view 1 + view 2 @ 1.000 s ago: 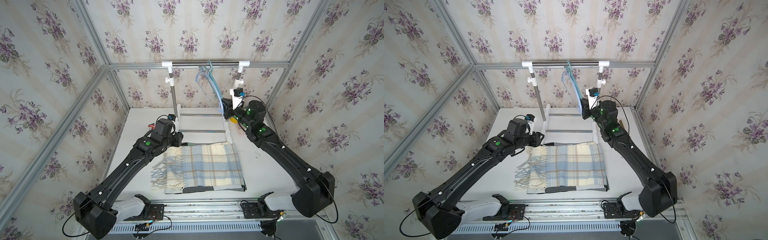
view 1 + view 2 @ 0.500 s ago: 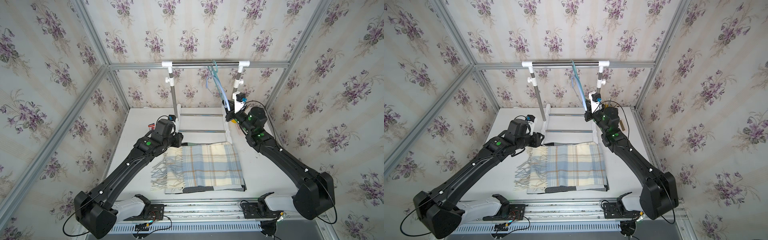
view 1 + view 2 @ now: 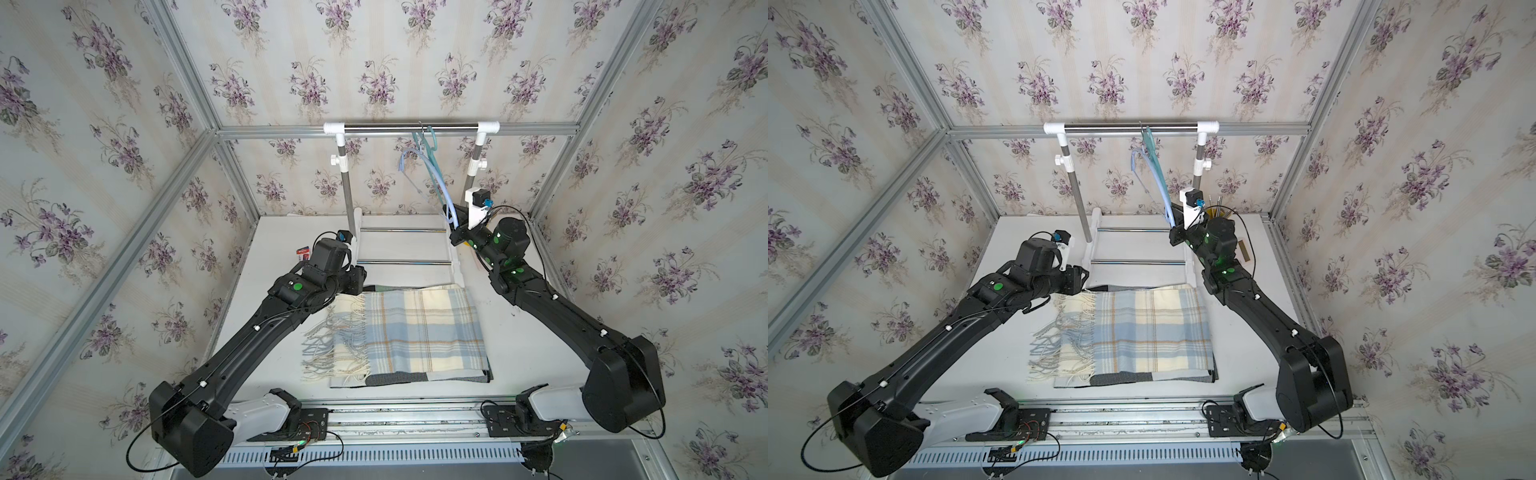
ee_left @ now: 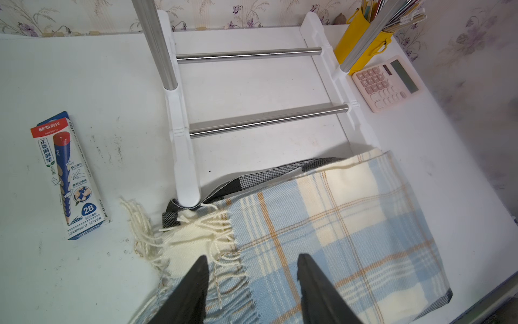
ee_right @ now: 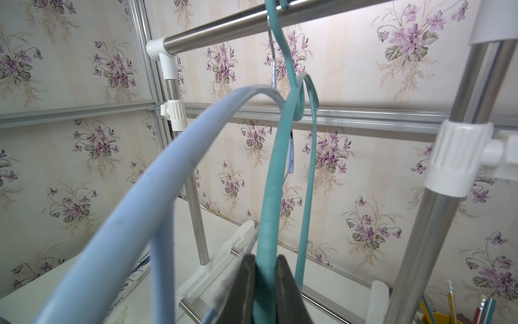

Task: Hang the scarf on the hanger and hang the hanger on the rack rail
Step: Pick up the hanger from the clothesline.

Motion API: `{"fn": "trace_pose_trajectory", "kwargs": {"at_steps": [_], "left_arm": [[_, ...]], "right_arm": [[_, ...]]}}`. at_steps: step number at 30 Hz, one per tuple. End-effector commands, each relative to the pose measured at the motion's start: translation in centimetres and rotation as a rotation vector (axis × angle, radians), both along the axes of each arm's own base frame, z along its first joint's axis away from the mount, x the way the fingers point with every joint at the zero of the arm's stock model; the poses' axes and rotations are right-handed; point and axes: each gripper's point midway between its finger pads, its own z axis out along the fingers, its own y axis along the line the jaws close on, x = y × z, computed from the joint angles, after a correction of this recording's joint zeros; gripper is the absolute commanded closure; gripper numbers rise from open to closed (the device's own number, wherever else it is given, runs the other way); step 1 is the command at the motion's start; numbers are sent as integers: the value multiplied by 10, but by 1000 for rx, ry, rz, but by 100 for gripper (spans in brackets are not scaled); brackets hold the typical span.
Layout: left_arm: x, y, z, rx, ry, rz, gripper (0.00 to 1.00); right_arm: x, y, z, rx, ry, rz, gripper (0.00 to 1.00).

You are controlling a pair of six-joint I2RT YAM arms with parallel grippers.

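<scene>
The scarf [image 3: 409,332] [image 3: 1142,332] [image 4: 322,224], blue and cream plaid with fringed ends, lies folded flat on the table in front of the rack. A teal hanger [image 5: 273,182] [image 3: 431,143] [image 3: 1148,141] is off the steel rail [image 3: 411,129], its hook just in front of it. My right gripper [image 5: 266,263] [image 3: 455,232] [image 3: 1177,235] is shut on the hanger's lower arm. A light blue hanger [image 5: 168,174] [image 3: 440,187] hangs beside it. My left gripper [image 4: 252,261] [image 3: 1079,276] hovers open over the scarf's fringed far-left corner, with nothing between its fingers.
The rack's white base and two steel crossbars [image 4: 266,117] lie just behind the scarf. A pencil box [image 4: 67,174] sits at the far left. A pink calculator [image 4: 388,84] and a yellow pencil cup [image 4: 361,42] stand at the back right, by the rack's right post.
The teal hanger's hook has come off the rail, and my right gripper has dropped slightly while holding the teal hanger. The left arm has not moved.
</scene>
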Motion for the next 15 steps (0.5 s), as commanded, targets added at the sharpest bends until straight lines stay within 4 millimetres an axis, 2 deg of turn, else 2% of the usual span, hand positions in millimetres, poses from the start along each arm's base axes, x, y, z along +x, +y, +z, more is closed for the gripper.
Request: {"fn": "trace_pose_trajectory", "kwargs": {"at_steps": [1, 10, 15], "left_arm": [[3, -3, 3, -19, -12, -2, 46], [2, -3, 3, -23, -12, -1, 47], [-3, -4, 10, -50, -14, -8, 47]], "right_arm": [[-5, 0, 4, 64, -35, 26, 100], [-13, -2, -17, 99, 5, 35, 100], [-19, -13, -36, 123, 77, -7, 100]]}}
